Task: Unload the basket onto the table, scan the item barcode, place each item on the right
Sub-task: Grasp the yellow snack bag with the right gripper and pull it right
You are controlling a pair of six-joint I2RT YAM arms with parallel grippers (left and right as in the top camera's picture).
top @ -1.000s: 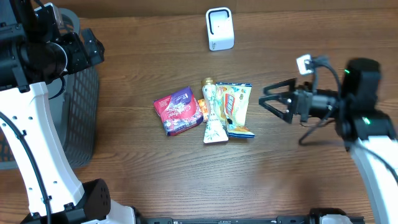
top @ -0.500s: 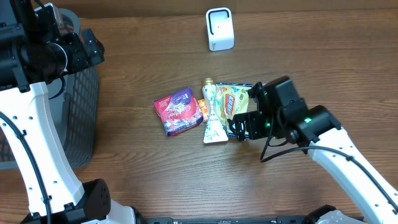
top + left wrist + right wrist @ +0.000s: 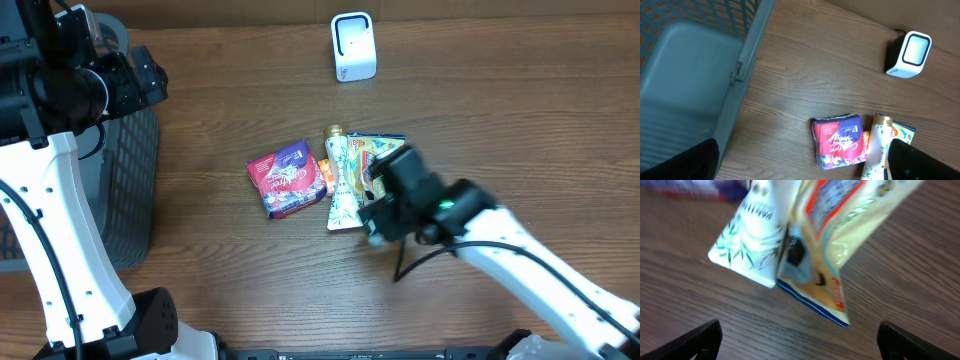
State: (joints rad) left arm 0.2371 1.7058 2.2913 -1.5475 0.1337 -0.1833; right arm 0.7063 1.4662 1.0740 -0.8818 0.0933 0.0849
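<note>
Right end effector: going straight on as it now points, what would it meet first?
Probably the yellow pouch, lying just ahead of the right end effector; the white tube is close beside it. Depth is unclear.

No wording legible, script lettering on red packet (image 3: 837, 142) too small to read, print on yellow pouch (image 3: 850, 220) blurred

Red-purple packet (image 3: 288, 178), white tube (image 3: 342, 190), yellow pouch (image 3: 366, 156) flat, side by side, mid-table (image 3: 500, 90); white scanner (image 3: 352, 46) upright near far edge.
</note>
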